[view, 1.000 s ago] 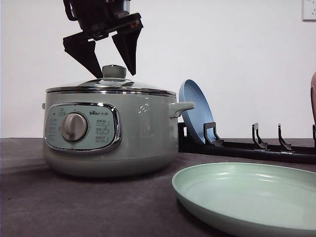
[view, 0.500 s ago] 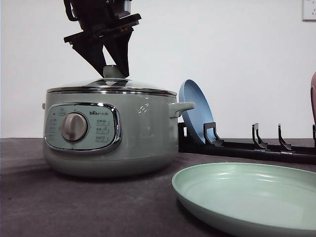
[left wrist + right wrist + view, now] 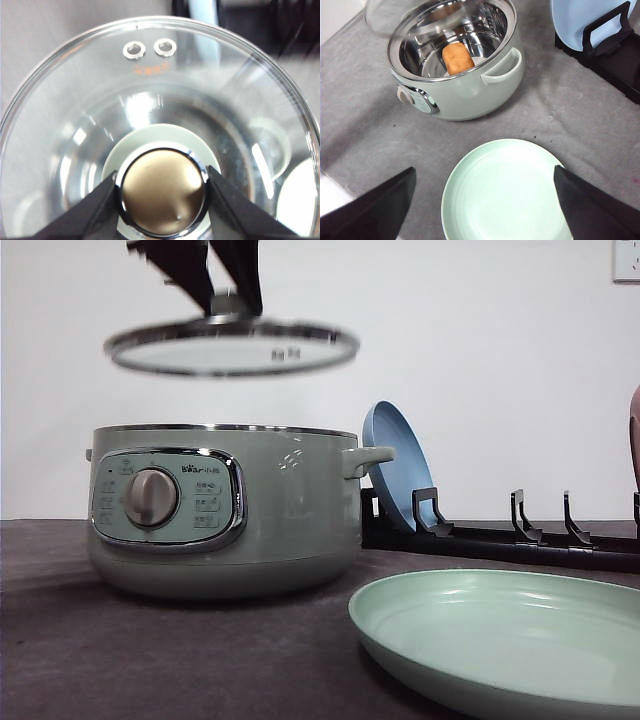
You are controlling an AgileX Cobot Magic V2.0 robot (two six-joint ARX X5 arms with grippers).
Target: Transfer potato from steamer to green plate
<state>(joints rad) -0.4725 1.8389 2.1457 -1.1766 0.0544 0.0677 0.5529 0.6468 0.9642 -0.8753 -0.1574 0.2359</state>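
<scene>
The steamer (image 3: pixel 225 510) stands uncovered on the dark table, and its glass lid (image 3: pixel 232 348) hangs level well above the rim. My left gripper (image 3: pixel 232 306) is shut on the lid's knob (image 3: pixel 162 192), one black finger on each side of it. In the right wrist view the potato (image 3: pixel 458 57) lies on the steel floor inside the steamer (image 3: pixel 485 90). The green plate (image 3: pixel 505 192) lies empty in front of the pot. My right gripper (image 3: pixel 484 170) hovers open high above the green plate (image 3: pixel 500 640), with nothing between its fingers.
A blue plate (image 3: pixel 395 465) stands on edge in a black dish rack (image 3: pixel 520 540) behind and to the right of the steamer. The rack's other slots run along to the right. A white wall closes the back.
My left gripper closed on the lid knob and then lifted the lid straight up off the steamer. The pot and both plates have not moved.
</scene>
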